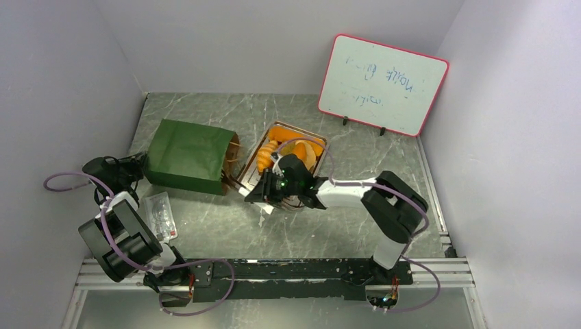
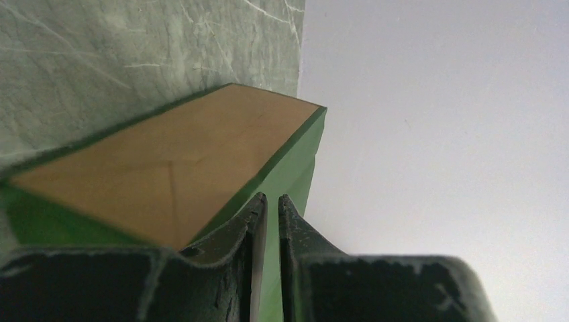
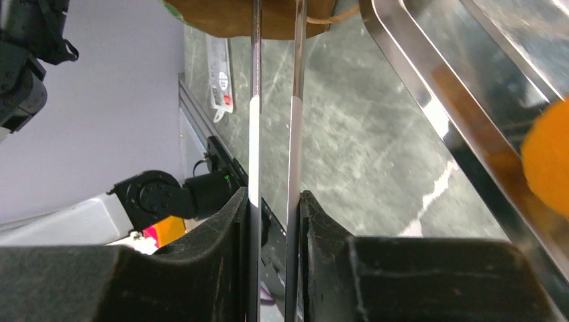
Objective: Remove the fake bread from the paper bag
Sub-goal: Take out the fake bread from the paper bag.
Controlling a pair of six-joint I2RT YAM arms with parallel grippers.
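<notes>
The dark green paper bag (image 1: 188, 156) lies on its side, its brown mouth (image 1: 233, 161) facing right. My left gripper (image 1: 139, 168) is shut on the bag's bottom edge; in the left wrist view the gripper (image 2: 272, 198) pinches green paper beside the brown base (image 2: 168, 168). My right gripper (image 1: 260, 190) is shut on metal tongs (image 3: 275, 100) whose two arms reach toward the bag's mouth (image 3: 248, 13). Orange fake bread (image 1: 284, 147) lies in a metal tray (image 1: 322, 145); one piece shows in the right wrist view (image 3: 550, 168). I cannot see inside the bag.
A clear plastic packet (image 1: 159, 216) lies near the left arm's base, and also shows in the right wrist view (image 3: 220, 74). A red-framed whiteboard (image 1: 382, 86) leans at the back right. The tray's rim (image 3: 429, 87) runs close to the right of the tongs. Walls stand on three sides.
</notes>
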